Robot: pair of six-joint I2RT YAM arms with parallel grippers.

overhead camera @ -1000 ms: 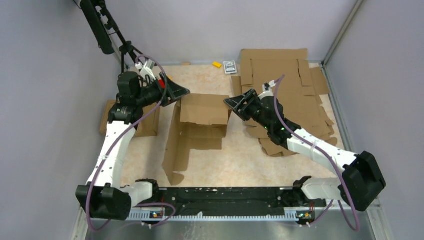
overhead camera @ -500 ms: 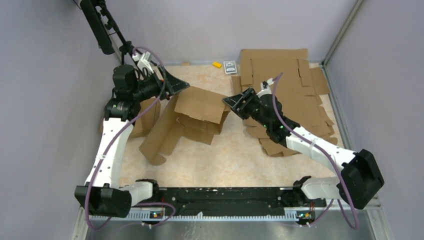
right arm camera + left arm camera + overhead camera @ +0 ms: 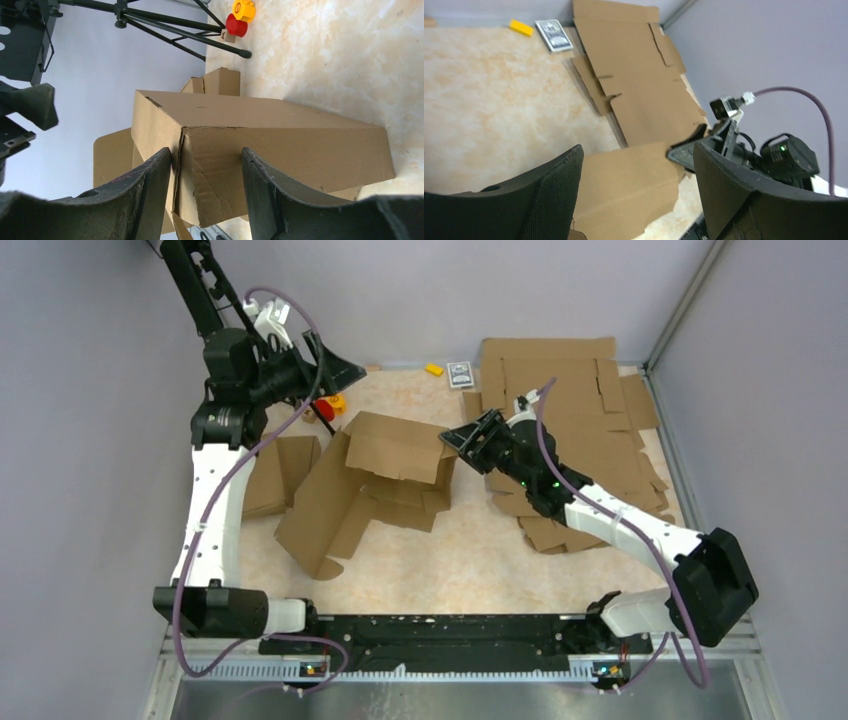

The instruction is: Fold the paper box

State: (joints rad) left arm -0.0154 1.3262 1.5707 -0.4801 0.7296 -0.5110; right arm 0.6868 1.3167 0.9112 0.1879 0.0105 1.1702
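The paper box [image 3: 385, 475] lies mid-table, partly folded, with one raised panel and a long flap [image 3: 320, 525] spread to the front left. My left gripper [image 3: 345, 370] is open and empty, raised above and behind the box's back left corner; the left wrist view [image 3: 638, 150] shows the box panel [image 3: 624, 190] far below its jaws. My right gripper [image 3: 462, 437] is open at the box's right end. In the right wrist view [image 3: 206, 152] a folded corner of the box [image 3: 260, 145] sits between the spread fingers [image 3: 150, 195], and the left finger is close against the corner crease.
A pile of slotted cardboard sheets [image 3: 565, 400] fills the back right. Smaller cardboard pieces [image 3: 275, 470] lie at the left. Red and yellow toy blocks [image 3: 328, 405], a yellow block [image 3: 433, 369] and a card deck [image 3: 459, 374] sit near the back wall. A tripod [image 3: 200, 300] stands back left.
My left gripper rose up and back, away from the box's top left corner. The box turned and slid left, its long flap swinging out. My right gripper shifted slightly left.
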